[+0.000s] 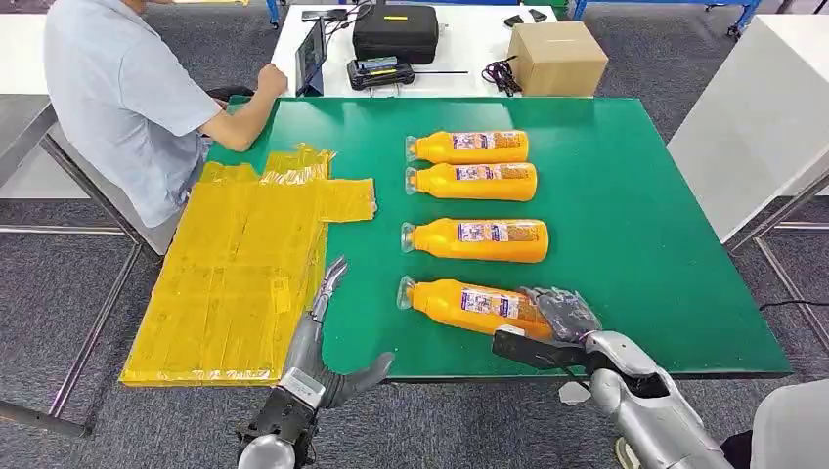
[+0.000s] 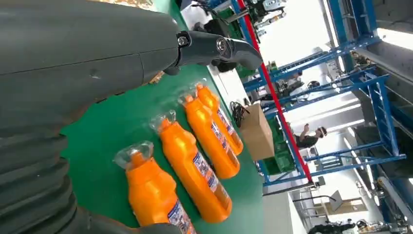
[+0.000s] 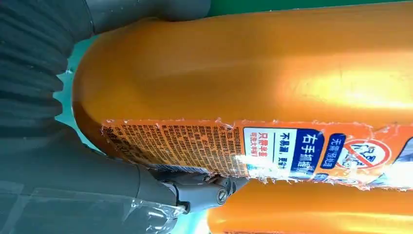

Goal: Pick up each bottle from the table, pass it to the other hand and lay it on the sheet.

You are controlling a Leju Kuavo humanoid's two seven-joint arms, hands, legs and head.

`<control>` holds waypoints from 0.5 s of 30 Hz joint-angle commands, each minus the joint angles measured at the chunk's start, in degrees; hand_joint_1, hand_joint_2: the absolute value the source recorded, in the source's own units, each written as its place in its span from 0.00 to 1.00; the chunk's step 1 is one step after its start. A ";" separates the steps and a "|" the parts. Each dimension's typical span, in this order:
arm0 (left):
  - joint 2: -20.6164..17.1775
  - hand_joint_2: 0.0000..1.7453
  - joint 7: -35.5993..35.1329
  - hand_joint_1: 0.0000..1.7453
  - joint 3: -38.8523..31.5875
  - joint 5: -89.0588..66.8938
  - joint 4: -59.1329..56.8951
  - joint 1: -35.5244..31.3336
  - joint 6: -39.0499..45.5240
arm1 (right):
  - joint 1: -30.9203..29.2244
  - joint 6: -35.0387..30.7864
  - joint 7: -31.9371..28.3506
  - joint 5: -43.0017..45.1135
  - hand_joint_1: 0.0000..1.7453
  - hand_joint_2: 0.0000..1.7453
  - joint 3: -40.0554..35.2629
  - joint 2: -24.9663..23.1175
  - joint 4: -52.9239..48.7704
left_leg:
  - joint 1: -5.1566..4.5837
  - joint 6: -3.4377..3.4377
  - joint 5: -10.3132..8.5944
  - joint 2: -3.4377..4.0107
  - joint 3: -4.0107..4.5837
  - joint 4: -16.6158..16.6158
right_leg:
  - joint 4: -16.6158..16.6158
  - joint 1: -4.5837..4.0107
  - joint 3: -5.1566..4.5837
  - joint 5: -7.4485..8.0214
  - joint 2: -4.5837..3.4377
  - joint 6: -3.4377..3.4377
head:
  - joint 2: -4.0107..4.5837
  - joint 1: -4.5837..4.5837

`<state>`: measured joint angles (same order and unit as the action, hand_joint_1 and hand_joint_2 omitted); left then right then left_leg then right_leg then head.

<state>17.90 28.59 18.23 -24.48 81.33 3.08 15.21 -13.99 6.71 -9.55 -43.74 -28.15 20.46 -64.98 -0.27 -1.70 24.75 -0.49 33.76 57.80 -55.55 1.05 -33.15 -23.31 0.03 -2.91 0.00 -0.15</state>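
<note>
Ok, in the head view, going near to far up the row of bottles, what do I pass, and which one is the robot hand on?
Nearest bottle, with the right robot hand on it → second bottle → third bottle → farthest bottle.

A green tabletop [image 1: 635, 195] stands on grey carpet floor [image 1: 59, 293]. Behind it a white table [image 1: 469, 83] carries a black case [image 1: 395, 31], a cardboard box [image 1: 555, 57] and cables. Another white table [image 1: 758, 117] stands to the right. A person in a light blue shirt [image 1: 117, 93] sits at the left. Blue metal racks [image 2: 341, 87] rise in bright light beyond.
</note>
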 commanded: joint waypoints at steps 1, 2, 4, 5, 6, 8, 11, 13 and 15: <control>0.84 1.00 1.05 0.00 2.08 1.47 -4.07 -1.12 1.78 | 4.46 -1.43 -1.79 0.97 1.00 1.00 4.67 -4.24 5.27 | 0.08 0.07 0.01 -0.12 -0.11 -0.06 | 0.10 -0.08 0.18 -0.03 0.14 0.08 | 0.00 0.00; 0.84 1.00 1.05 0.00 2.08 1.47 -4.04 -1.16 1.79 | 4.35 -1.44 -1.78 0.97 1.00 1.00 4.66 -4.31 5.18 | 0.12 0.11 0.00 -0.16 -0.13 -0.09 | 0.17 -0.13 0.23 -0.03 0.19 0.13 | 0.00 -0.02; 0.84 1.00 1.05 0.00 2.08 1.47 -4.04 -1.16 1.79 | 4.35 -1.44 -1.78 0.97 1.00 1.00 4.66 -4.31 5.18 | 0.11 0.10 0.02 -0.10 -0.11 -0.06 | 0.14 -0.11 0.20 -0.02 0.14 0.12 | 0.00 0.00; 0.84 1.00 1.05 0.00 2.08 1.47 -4.04 -1.16 1.79 | 4.35 -1.44 -1.78 0.97 1.00 1.00 4.66 -4.31 5.18 | 0.07 0.08 0.01 -0.06 -0.11 -0.07 | 0.10 -0.07 0.17 -0.02 0.10 0.10 | 0.00 0.00; 0.84 1.00 1.05 0.00 2.08 1.47 -4.04 -1.16 1.79 | 4.35 -1.44 -1.78 0.97 1.00 1.00 4.66 -4.31 5.18 | 0.08 0.07 0.02 -0.04 -0.11 -0.05 | 0.09 -0.08 0.17 -0.02 0.10 0.08 | 0.00 0.00; 0.84 1.00 1.05 0.00 2.08 1.47 -4.04 -1.16 1.79 | 4.35 -1.44 -1.78 0.97 1.00 1.00 4.66 -4.31 5.18 | 0.09 0.09 0.02 -0.08 -0.11 -0.06 | 0.11 -0.10 0.18 -0.03 0.15 0.10 | 0.00 0.00; 0.10 1.00 3.59 0.00 1.25 7.40 -5.34 -1.99 3.25 | 5.44 -2.47 -4.22 3.79 1.00 1.00 8.18 -6.85 2.75 | 0.07 0.07 0.02 -0.01 -0.11 -0.04 | 0.09 -0.08 0.14 -0.02 0.09 0.08 | 0.00 0.00; 0.36 1.00 3.80 0.00 0.28 16.22 -5.88 -1.91 0.30 | 6.51 -2.60 -5.55 7.00 1.00 1.00 11.02 -9.58 -1.08 | 0.09 0.11 0.02 -0.03 -0.17 -0.09 | 0.13 -0.10 0.20 -0.03 0.12 0.13 | 0.00 0.00; 0.06 1.00 4.63 0.00 0.38 19.68 -6.36 -1.70 0.39 | 7.21 -2.72 -6.67 9.05 1.00 1.00 12.71 -11.00 -4.30 | 0.11 0.14 0.03 0.01 -0.13 -0.07 | 0.10 -0.12 0.16 -0.03 0.09 0.16 | 0.00 0.00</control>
<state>17.66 31.32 18.86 -19.29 80.24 2.52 17.64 -11.64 4.24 -12.92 -40.78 -22.88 17.33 -64.70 -0.26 -1.69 24.77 -0.40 33.72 57.80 -55.55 1.03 -33.12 -23.31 0.01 -2.91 0.00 -0.15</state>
